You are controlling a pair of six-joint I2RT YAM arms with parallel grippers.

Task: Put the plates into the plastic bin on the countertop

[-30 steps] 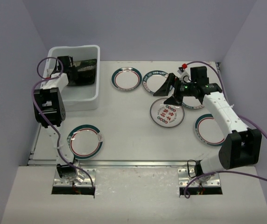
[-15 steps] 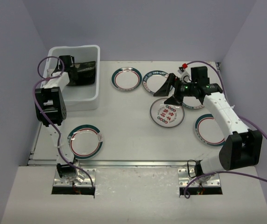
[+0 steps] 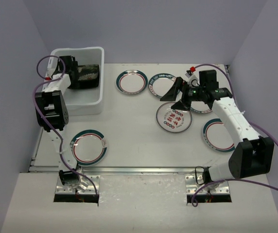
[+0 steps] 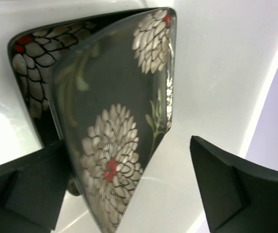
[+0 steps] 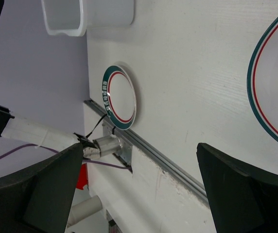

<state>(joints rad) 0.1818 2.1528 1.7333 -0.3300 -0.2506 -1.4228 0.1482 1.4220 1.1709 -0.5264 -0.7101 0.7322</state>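
Sitting in the bin (image 3: 88, 106): two square plates (image 4: 114, 145); six round plates (image 3: 88, 146) outside (left gripper (image 4: 129, 160), right gripper (image 5: 139, 160) gaping).

The left end effector (image 3: 74, 73) sits at ten o'clock, jaws wide apart, arm stretched forward. The right end effector (image 3: 176, 97) points toward nine o'clock, jaws equally spread.

The left arm (image 3: 57, 86) and right arm (image 3: 234, 119): white shells, black joints, purple cables (image 3: 246, 180) at six o'clock, matte black fingers (image 4: 226, 189).
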